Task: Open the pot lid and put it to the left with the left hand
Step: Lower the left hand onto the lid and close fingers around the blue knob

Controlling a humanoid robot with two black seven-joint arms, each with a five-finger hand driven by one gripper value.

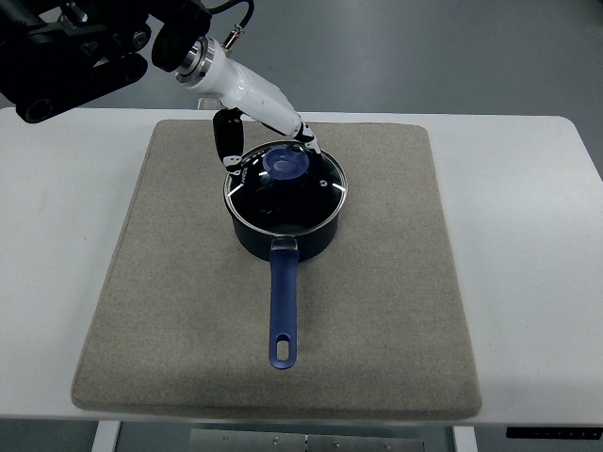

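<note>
A dark blue saucepan (283,231) stands in the middle of the mat, its long blue handle (282,315) pointing toward me. A glass lid (316,184) with a metal rim and a round blue knob (285,164) sits on the pot. My left hand (273,156) reaches in from the upper left and hovers at the far side of the knob. Its black thumb (227,143) hangs left of the knob, and its white fingertips (309,143) are at the knob's upper right. The fingers are spread wider than the knob and do not close on it.
A grey fabric mat (396,282) covers most of the white table (528,245). Bare mat lies to the left of the pot (160,254). The arm's black body (75,47) fills the upper left corner.
</note>
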